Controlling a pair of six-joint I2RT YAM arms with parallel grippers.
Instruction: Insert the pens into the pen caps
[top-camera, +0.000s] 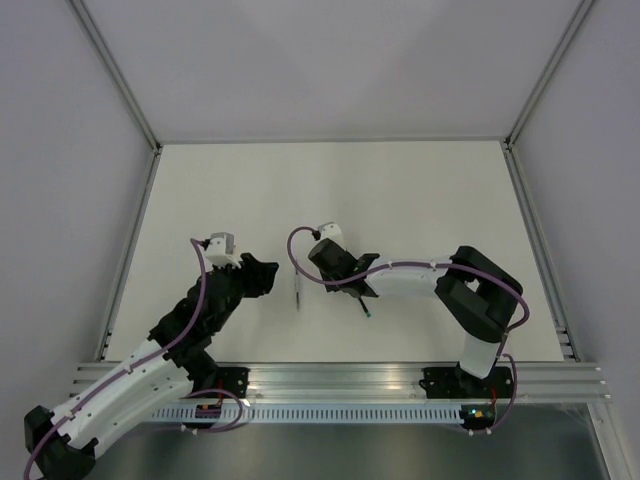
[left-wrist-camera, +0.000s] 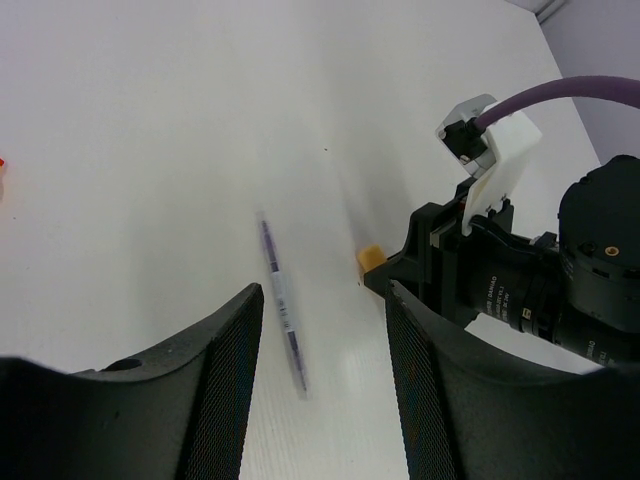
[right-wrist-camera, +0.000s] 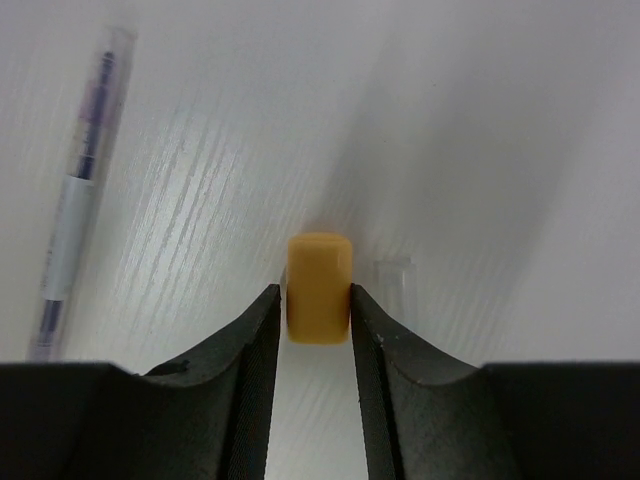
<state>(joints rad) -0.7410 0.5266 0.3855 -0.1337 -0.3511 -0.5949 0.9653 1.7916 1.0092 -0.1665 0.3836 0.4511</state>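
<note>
A bright orange pen cap (right-wrist-camera: 319, 265) stands on the white table with my right gripper (right-wrist-camera: 315, 300) shut on it, a finger pressed against each side. A pale clear pen cap (right-wrist-camera: 395, 282) lies just right of it. A grey-silver pen (right-wrist-camera: 75, 200) with a purple core lies flat to the left. In the left wrist view that pen (left-wrist-camera: 280, 310) lies ahead of my open left gripper (left-wrist-camera: 325, 345), nearer its left finger, and the orange cap (left-wrist-camera: 371, 260) shows at the tips of the right gripper (left-wrist-camera: 400, 275). A dark pen with a green end (top-camera: 366, 307) lies partly under the right arm.
From above, the left gripper (top-camera: 272, 280) and right gripper (top-camera: 316, 268) face each other across the grey-silver pen (top-camera: 298, 290). A small red object (left-wrist-camera: 2, 162) shows at the far left edge of the left wrist view. Metal frame posts border the table.
</note>
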